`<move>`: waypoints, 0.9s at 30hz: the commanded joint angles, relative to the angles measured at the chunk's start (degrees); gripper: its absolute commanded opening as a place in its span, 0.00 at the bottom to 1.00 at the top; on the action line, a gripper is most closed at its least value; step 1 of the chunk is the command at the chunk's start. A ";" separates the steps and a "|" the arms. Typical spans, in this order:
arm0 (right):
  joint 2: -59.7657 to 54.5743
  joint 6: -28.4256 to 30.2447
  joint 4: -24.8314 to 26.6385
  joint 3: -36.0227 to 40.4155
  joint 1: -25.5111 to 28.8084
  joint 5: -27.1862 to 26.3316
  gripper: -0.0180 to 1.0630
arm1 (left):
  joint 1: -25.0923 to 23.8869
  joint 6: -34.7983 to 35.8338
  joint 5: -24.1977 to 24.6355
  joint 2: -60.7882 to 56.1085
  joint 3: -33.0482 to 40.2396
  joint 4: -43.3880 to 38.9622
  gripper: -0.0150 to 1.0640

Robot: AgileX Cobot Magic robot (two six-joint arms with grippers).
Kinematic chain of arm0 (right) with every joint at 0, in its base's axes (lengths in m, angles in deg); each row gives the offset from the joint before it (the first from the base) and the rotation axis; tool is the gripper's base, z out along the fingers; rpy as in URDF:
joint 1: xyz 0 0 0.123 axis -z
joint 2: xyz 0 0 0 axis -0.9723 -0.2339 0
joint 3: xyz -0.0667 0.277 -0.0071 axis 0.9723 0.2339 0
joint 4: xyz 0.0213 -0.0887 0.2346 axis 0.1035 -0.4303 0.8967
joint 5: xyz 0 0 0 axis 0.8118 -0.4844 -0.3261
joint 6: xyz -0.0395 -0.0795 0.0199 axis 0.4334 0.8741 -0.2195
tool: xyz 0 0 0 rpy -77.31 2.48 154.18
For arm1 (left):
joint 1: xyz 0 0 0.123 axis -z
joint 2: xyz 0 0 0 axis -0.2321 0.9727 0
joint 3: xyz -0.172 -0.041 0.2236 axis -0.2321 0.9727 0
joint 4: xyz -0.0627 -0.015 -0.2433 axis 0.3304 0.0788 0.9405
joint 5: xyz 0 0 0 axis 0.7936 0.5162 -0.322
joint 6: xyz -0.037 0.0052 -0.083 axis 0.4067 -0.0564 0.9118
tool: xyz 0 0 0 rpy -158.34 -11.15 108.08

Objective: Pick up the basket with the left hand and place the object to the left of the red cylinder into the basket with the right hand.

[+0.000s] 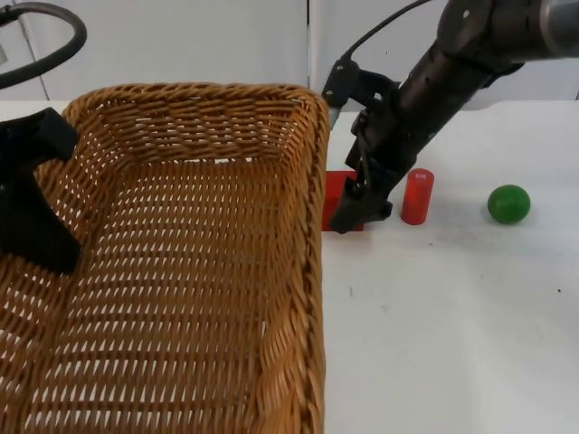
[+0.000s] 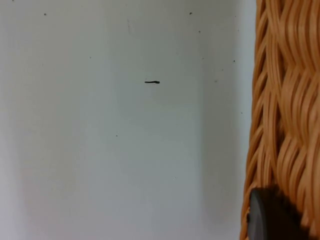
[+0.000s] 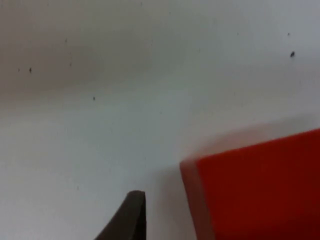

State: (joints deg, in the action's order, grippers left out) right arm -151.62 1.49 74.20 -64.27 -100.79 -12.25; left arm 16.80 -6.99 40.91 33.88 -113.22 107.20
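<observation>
- Basket point(image 1: 181, 271): a woven wicker container occupying the 9 o'clock half of the top view, raised toward the camera; its interior shows weave and nothing else.
- Left pincer point(image 1: 36, 194): a black assembly at the basket's 9 o'clock rim. In the left wrist view a black fingertip point(image 2: 272, 215) lies against the wicker wall point(image 2: 282, 110), with the white surface point(image 2: 125, 125) beside it. The pincer appears clamped on the basket rim.
- Right pincer point(image 1: 357, 212): lowered onto the surface just beside the basket's 3 o'clock rim, at the red block point(image 1: 336, 194). Whether its fingers stand apart or together cannot be told from these views.
- Red block: lies on the surface between the basket rim and the red cylinder point(image 1: 417, 195), partly covered by the right pincer. In the right wrist view the block's red face point(image 3: 260, 192) is close beside one black fingertip point(image 3: 127, 217); contact between them cannot be confirmed.
- Red cylinder: stands upright at 3 o'clock of the red block, just beside the right pincer.
- Green ball point(image 1: 508, 203): rests on the surface at 3 o'clock of the red cylinder, apart from it.
- Surface point(image 1: 452, 316): white, with a few small dark specks.
</observation>
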 commanded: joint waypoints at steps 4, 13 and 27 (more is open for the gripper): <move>-2.14 1.32 3.07 -2.72 -0.38 1.53 0.99 | -0.12 1.03 0.47 -0.62 -0.42 1.87 0.01; -3.26 1.92 3.12 -3.10 -0.38 1.85 0.93 | -0.12 1.17 0.57 -0.62 -0.42 1.87 0.01; -1.43 1.92 1.95 -3.10 -0.38 1.72 0.18 | -0.12 2.62 -1.42 -0.62 -0.42 1.87 0.01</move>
State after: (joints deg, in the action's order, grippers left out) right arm -154.79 2.76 76.13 -67.10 -100.79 -11.30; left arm 16.80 -5.17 40.11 33.88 -113.22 107.31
